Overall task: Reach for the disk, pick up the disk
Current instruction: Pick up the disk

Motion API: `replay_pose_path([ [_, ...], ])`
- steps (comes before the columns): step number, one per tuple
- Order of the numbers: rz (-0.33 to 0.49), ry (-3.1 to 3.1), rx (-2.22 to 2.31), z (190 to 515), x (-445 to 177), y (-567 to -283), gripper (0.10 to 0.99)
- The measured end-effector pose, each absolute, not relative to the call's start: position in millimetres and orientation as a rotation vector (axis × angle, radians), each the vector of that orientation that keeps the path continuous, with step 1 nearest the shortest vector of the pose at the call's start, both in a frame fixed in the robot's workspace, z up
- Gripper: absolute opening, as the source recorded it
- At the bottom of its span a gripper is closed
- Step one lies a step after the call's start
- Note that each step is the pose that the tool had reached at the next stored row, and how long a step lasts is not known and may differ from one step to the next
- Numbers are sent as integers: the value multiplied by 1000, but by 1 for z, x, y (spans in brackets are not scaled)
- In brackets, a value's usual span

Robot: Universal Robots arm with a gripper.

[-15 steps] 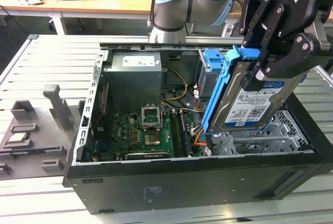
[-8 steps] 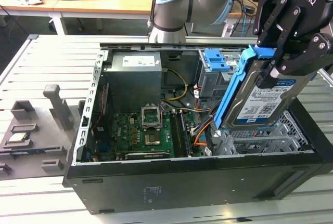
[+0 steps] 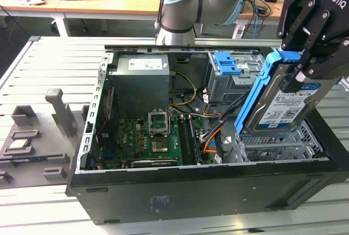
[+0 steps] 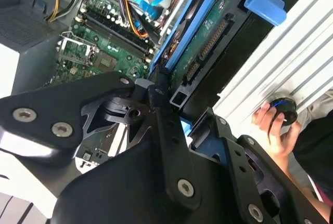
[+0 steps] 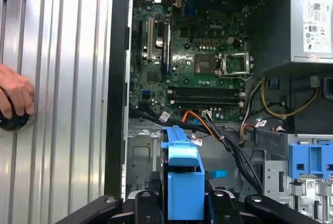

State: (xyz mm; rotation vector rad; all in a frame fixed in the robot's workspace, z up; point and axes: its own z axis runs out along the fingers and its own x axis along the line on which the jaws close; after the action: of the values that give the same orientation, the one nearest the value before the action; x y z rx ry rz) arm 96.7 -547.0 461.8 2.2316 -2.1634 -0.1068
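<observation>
At the exterior view's right edge the gripper (image 3: 305, 55) pinches the disk (image 3: 275, 101), tilted up above the open computer case (image 3: 163, 191), while the first wrist view's lower centre shows its blue frame (image 5: 182, 182) clamped, so pickup looks underway, needing a clear lift.

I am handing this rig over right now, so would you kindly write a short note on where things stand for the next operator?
Gripper: shut on the disk, gripping it near its upper end.
Disk: lifted and tilted above the drive cage at the exterior view's right of the open computer case, its blue frame showing in both wrist views.
Done: the reach and the grasp; the disk looks raised out of its bay.
Left: little, apart from confirming that the disk is fully clear of the cage.
Note: a person's hand rests on a black knob on the table beside the case.
</observation>
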Motion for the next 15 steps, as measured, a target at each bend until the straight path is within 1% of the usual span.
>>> replay_pose_path([
  [7, -107, -2163, 2231, 456, 113, -545, 369],
  [15, -107, -2163, 2231, 454, 113, -545, 369],
])
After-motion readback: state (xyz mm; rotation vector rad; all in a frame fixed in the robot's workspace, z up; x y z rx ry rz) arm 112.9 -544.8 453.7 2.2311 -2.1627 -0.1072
